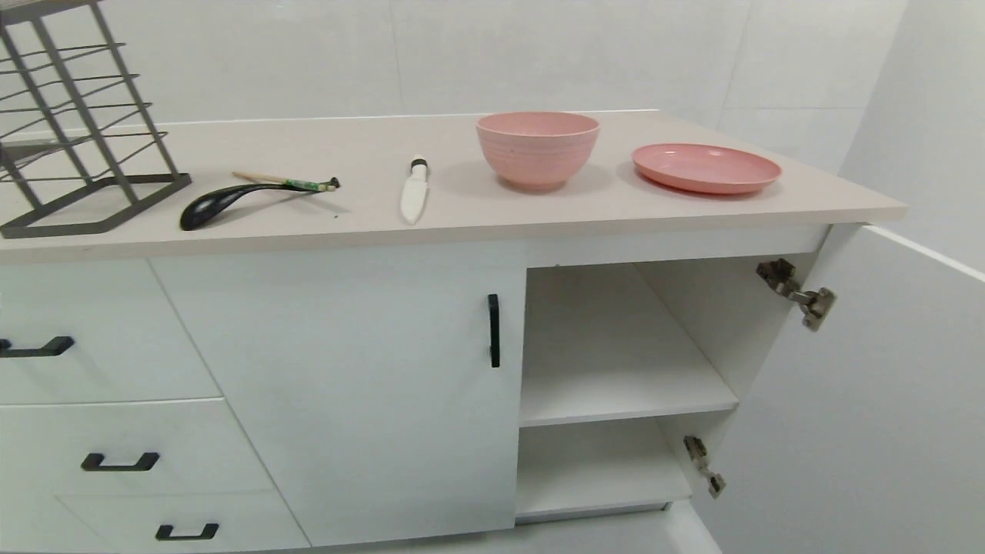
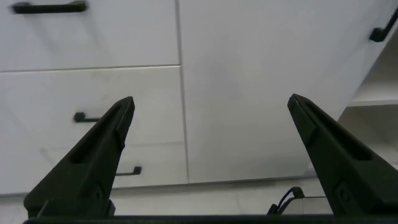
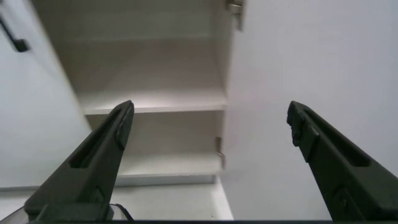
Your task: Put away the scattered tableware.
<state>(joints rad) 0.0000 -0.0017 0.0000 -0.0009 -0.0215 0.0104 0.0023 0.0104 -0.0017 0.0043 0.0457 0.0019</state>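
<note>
the wire rack [image 1: 146, 202] runs off the left edge; chopsticks [image 1: 285, 181] possibly a pair.

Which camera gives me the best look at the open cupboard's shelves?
The head view: both shelves are seen, with the open door beside them. The right wrist view looks at them from low between the open right gripper. The left wrist view catches a sliver of shelf edge.

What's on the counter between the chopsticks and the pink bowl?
In the head view, a white knife lies there, touching neither the chopsticks nor the pink bowl.
</note>
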